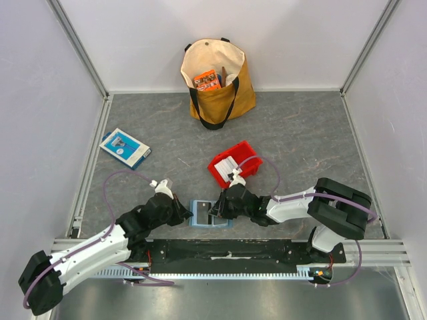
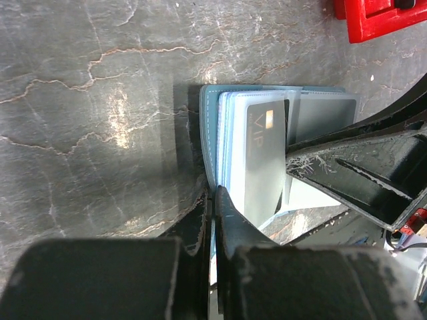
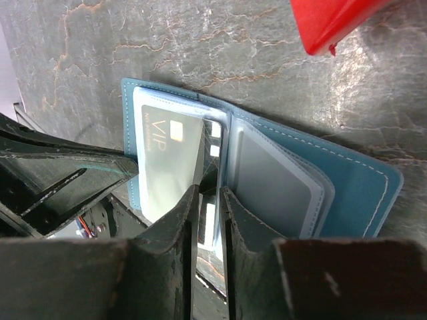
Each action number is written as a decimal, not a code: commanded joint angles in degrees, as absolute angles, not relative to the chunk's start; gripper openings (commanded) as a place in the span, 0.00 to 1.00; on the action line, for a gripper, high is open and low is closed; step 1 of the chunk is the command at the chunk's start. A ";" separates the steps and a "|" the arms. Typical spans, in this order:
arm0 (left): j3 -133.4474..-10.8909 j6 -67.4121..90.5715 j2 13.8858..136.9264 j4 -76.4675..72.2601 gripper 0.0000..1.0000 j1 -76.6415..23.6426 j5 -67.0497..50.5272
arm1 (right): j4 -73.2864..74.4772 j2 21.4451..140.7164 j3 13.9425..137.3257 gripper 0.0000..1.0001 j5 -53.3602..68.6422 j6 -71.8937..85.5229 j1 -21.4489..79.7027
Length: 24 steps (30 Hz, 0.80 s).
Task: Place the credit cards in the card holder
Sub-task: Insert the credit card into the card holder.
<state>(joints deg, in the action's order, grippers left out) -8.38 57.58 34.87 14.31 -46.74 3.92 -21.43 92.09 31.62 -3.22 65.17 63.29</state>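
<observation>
The teal card holder (image 1: 201, 214) lies open on the grey floor between both arms. My left gripper (image 1: 186, 212) is shut on the edge of its left cover (image 2: 208, 133), fingertips together midway along it. A grey credit card marked VIP (image 2: 257, 160) sits in a clear left-hand pocket (image 3: 170, 157). My right gripper (image 3: 210, 190) hovers over the holder's spine with its jaws a narrow gap apart. A dark glossy card (image 3: 214, 150) stands nearly edge-on at that gap, going down into the spine. The right half (image 3: 360, 193) shows clear pockets.
A red bin (image 1: 217, 172) holding white cards (image 1: 227, 165) sits just behind the holder. A blue-and-white flat box (image 1: 125, 147) lies at the left. A tan tote bag (image 1: 217, 80) stands at the back wall. The table's front rail (image 1: 220, 253) runs just below the holder.
</observation>
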 commanded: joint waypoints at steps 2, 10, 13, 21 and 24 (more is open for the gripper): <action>-7.74 57.48 36.03 13.45 0.02 -46.85 4.57 | -24.52 91.14 29.97 0.28 -1.41 65.92 63.11; -7.65 57.92 38.50 11.16 0.02 -46.84 3.52 | -30.41 92.28 30.58 0.31 3.34 66.27 63.37; -7.82 57.92 38.58 11.07 0.02 -46.85 3.60 | -30.85 93.16 31.64 0.31 3.87 65.57 63.81; -7.65 58.80 38.58 10.73 0.02 -46.85 3.60 | -34.79 92.99 31.64 0.32 4.92 64.51 64.42; -7.73 58.62 38.76 10.63 0.02 -46.85 3.43 | -34.90 93.51 32.60 0.33 5.71 63.81 64.42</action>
